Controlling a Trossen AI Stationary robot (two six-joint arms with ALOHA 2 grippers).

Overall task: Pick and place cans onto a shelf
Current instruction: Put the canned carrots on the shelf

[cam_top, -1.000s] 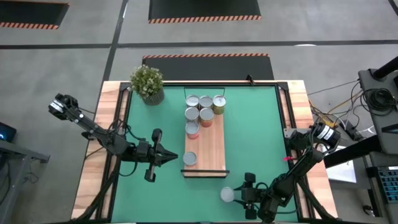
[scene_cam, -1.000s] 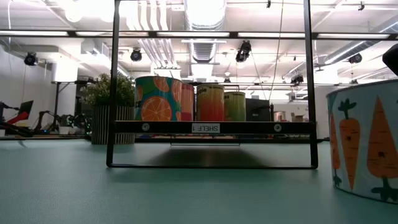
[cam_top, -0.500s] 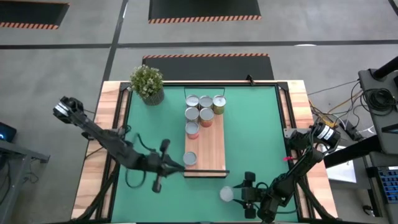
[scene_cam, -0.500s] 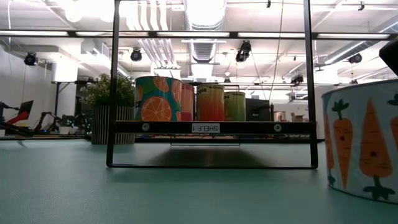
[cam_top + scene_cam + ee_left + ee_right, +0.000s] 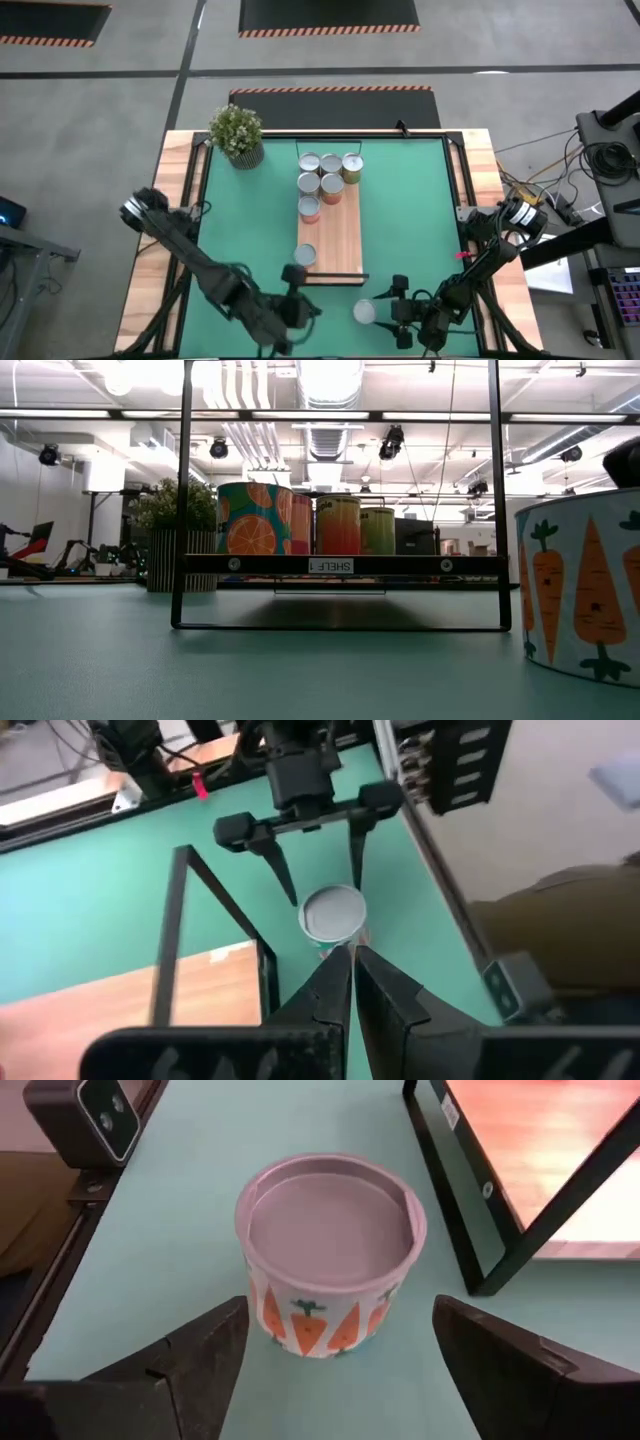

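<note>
A white can with orange carrots (image 5: 330, 1250) stands upright on the green mat (image 5: 420, 220), just off the near end of the shelf (image 5: 340, 235). My right gripper (image 5: 345, 1355) is open, a finger on either side of this can (image 5: 364, 312) and apart from it. My left gripper (image 5: 352, 982) is shut and empty, hovering near the table's near edge (image 5: 308, 308), pointing at the same can (image 5: 333, 912). Several cans (image 5: 325, 175) stand on the shelf's far end. One more can (image 5: 305, 255) stands near its near end.
A potted plant (image 5: 237, 133) stands at the mat's far left corner. The shelf's dark metal frame (image 5: 340, 565) rises above the plank, and its near end is close to both grippers. Bare mat lies to the left and right of the shelf.
My left arm has swung from the shelf's left side toward the table's near edge. It has turned and kept shut, and now points at the carrot can from the left. My right arm has stayed in place.
</note>
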